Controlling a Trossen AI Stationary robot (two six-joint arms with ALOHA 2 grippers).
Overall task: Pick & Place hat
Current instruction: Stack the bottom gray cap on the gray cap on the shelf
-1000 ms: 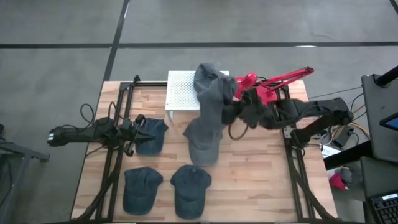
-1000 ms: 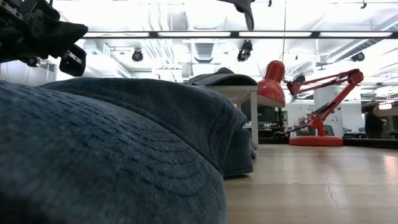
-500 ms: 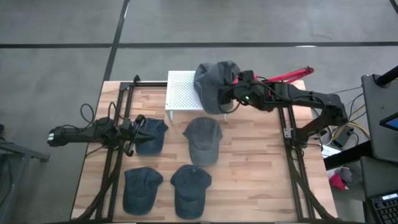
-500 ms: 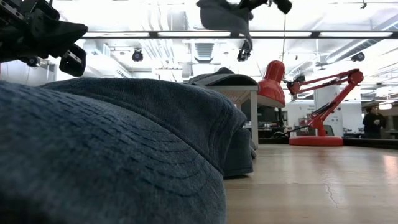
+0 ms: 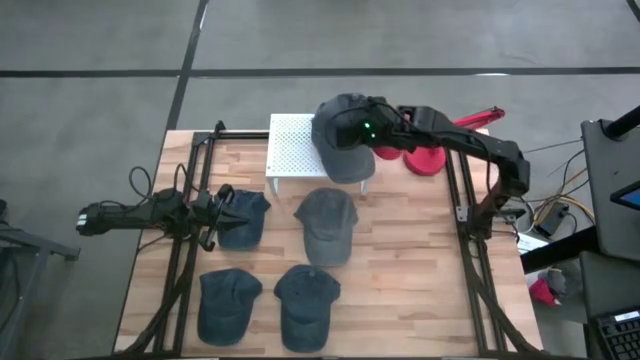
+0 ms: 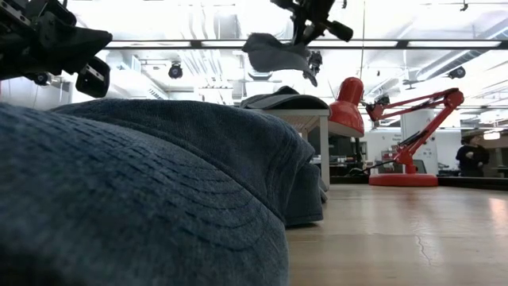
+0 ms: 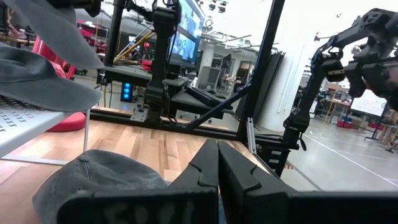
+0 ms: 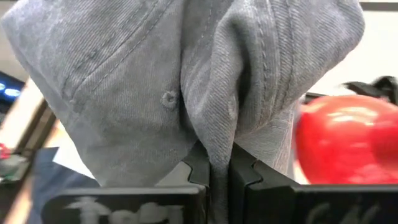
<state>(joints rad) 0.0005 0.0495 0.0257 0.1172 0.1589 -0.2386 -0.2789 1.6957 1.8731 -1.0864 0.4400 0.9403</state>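
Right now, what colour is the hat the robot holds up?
Grey; the hat shows best in the right wrist view.

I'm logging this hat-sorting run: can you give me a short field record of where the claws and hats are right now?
right claw: shut on grey hat, holding it in the air above the white rack
left claw: shut, empty, at the table's left side beside a blue hat
hats on table: one grey, three blue
hat on rack: one, seen in the low view
other: red lamp at the back right
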